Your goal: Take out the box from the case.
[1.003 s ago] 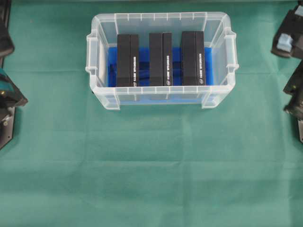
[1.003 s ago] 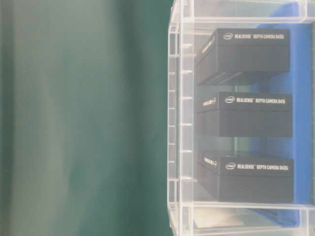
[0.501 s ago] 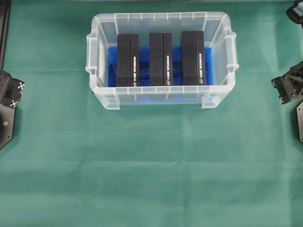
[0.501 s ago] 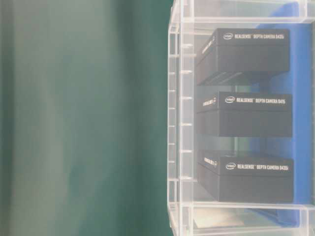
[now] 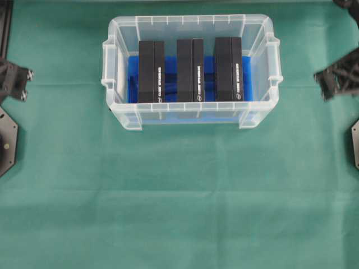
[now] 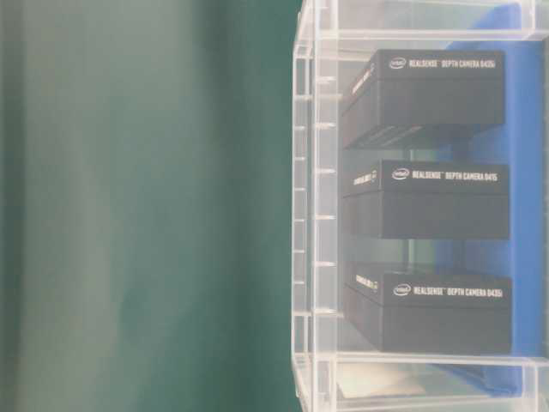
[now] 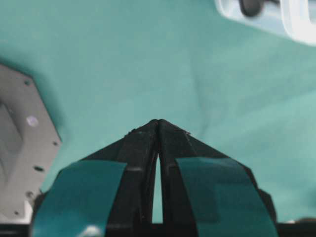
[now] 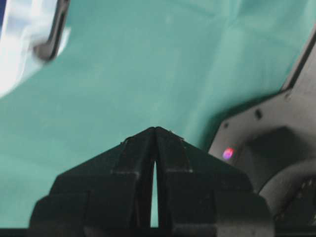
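Note:
The case [image 5: 190, 21], a clear plastic tub with a blue-lined bottom, stands on the green cloth at the far middle. Three black boxes stand side by side in it: left [image 5: 151, 70], middle [image 5: 190, 70], right [image 5: 228, 68]. The table-level view shows them through the case wall [image 6: 313, 206], stacked down the frame [image 6: 429, 94], [image 6: 429, 202], [image 6: 433, 313]. My left gripper [image 5: 18, 83] hangs at the left edge, well clear of the case, shut and empty [image 7: 158, 121]. Out at the right edge, my right gripper [image 5: 324, 84] is also shut on nothing [image 8: 155, 128].
Green cloth covers the table. Arm base plates sit at the left edge [image 5: 7, 143] and right edge [image 5: 354, 145]. A case corner shows at the top right of the left wrist view [image 7: 296, 19] and top left of the right wrist view [image 8: 24, 44].
Both arms have swung toward the far side of the table, level with the case, and slightly inward. Case and boxes have not moved. Both grippers stay shut.

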`<state>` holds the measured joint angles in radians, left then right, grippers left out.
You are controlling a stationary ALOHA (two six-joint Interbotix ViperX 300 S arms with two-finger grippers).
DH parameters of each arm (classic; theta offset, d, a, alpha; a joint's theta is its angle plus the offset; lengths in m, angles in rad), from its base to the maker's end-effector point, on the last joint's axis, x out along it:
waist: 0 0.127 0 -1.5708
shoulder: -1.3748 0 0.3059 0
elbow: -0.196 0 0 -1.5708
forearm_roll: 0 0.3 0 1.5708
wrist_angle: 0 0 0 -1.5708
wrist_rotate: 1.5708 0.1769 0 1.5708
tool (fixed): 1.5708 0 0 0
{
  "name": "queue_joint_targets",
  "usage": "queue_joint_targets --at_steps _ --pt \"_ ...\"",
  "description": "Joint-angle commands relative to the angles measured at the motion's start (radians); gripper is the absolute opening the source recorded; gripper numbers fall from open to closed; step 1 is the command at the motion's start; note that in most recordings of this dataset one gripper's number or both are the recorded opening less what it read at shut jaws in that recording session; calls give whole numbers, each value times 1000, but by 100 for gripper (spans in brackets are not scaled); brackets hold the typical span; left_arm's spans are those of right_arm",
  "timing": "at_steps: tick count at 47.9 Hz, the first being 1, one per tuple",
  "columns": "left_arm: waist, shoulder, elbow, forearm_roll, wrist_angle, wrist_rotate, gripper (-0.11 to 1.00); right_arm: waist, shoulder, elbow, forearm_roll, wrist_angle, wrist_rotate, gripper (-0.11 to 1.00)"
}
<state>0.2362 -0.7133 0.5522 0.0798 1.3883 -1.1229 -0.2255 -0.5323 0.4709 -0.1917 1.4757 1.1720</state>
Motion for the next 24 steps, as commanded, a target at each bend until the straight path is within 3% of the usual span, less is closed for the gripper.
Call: queue_joint_targets --at_steps 1,12,24 --pt "61 11 -29 6 0 31 1 -66 5 -28 -5 -26 -38 0" --pt "175 57 -52 6 -2 100 1 -209 31 -32 -3 -103 -129 0" --pt "229 117 -89 5 -5 166 1 -267 52 -32 -3 -127 -167 0"
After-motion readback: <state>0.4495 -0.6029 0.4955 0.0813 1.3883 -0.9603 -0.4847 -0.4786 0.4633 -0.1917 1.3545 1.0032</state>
